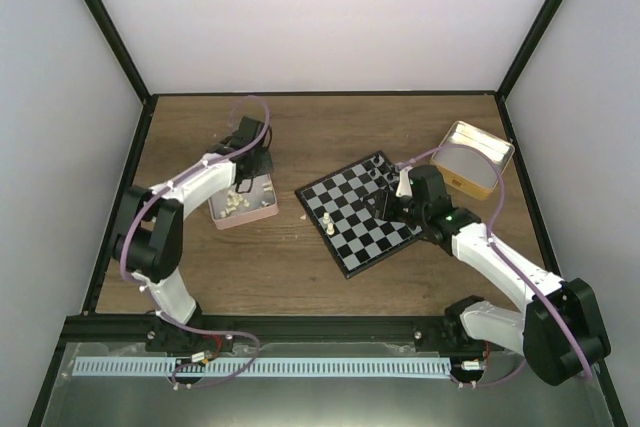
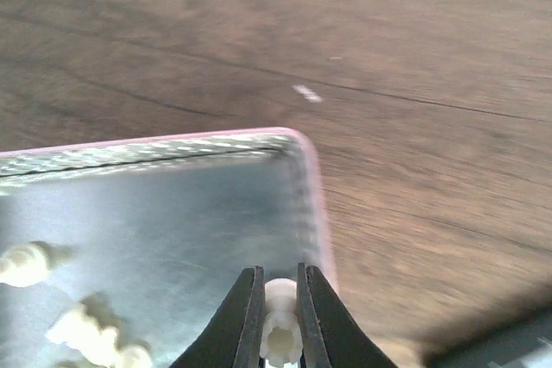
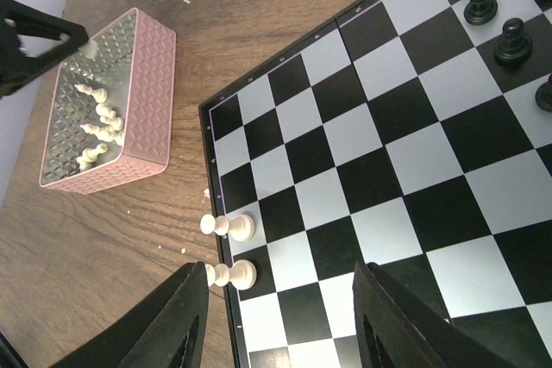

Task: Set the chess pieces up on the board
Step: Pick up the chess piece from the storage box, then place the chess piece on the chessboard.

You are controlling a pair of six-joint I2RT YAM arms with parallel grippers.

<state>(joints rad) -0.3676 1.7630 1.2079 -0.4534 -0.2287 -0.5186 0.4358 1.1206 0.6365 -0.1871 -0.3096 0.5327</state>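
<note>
The board (image 1: 372, 215) lies at an angle in the middle of the table. Two white pawns (image 3: 229, 227) (image 3: 233, 275) stand at its left edge, and several black pieces (image 3: 480, 3) stand at the far side. My left gripper (image 2: 279, 278) hangs over the far right corner of the pink tin (image 2: 312, 180). It is shut on a cream-white chess piece (image 2: 281, 327) pinched between its fingers. More white pieces (image 2: 86, 333) lie in the tin. My right gripper (image 3: 278, 269) hovers open above the board, with nothing between its fingers.
A yellow tin (image 1: 476, 158) stands at the back right, beyond the board. The pink tin (image 1: 246, 205) sits left of the board on the wooden table. Black frame posts and white walls close in the table on three sides.
</note>
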